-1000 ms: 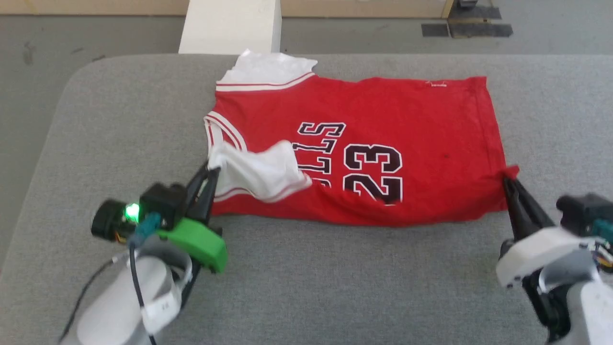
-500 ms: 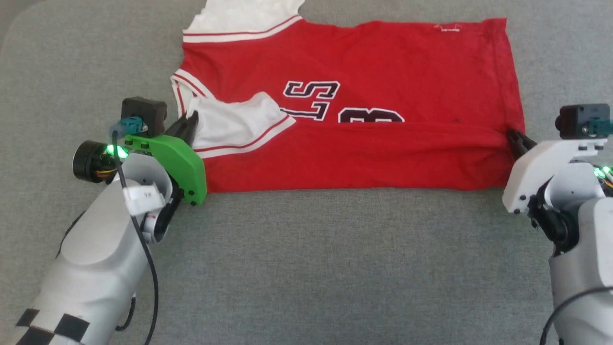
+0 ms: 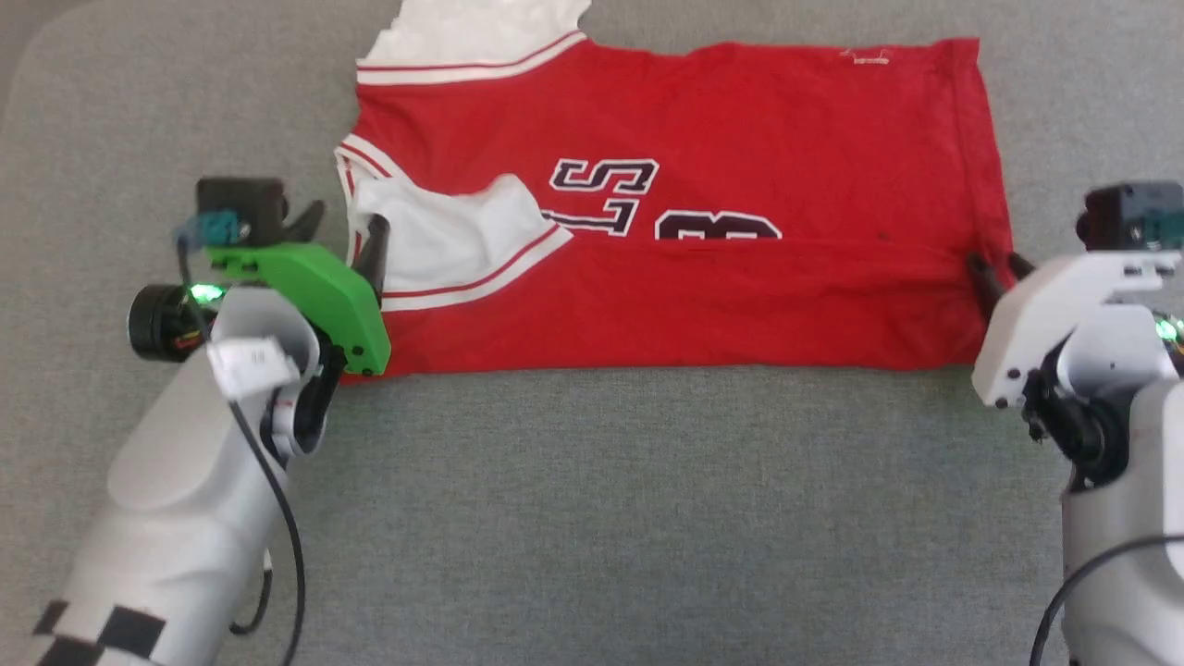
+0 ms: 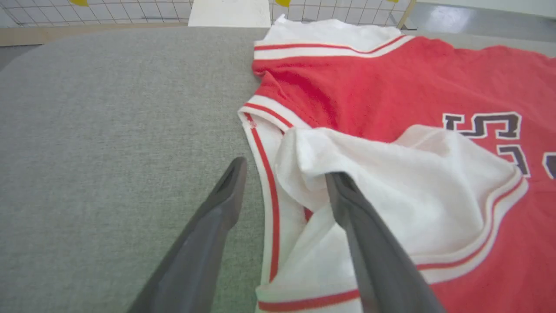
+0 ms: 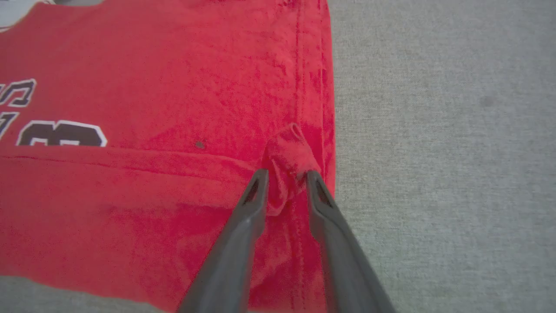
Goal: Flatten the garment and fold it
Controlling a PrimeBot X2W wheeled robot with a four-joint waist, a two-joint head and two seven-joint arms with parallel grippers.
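The red garment (image 3: 740, 120) lies on the grey table, its near long edge folded up over the lower part of the black-and-white lettering (image 3: 606, 176). A white sleeve (image 3: 444, 240) is turned in over the chest at the left end. My left gripper (image 3: 342, 231) stands open at that end. In the left wrist view its fingers straddle the striped neck trim (image 4: 267, 174), and one fingertip (image 4: 343, 187) touches the white sleeve (image 4: 412, 182). My right gripper (image 3: 997, 268) is at the hem corner. Its fingers are parted around a small raised pinch of red cloth (image 5: 289, 148).
The grey padded table (image 3: 592, 509) stretches wide in front of the garment and to both sides. Its rounded corner (image 3: 37, 55) is at the upper left. In the left wrist view a white post (image 4: 230, 12) stands beyond the far edge.
Both grippers carried the near edge up and over the lettering, then opened and let go of the cloth. The head camera tilted down, so the whole picture shifted.
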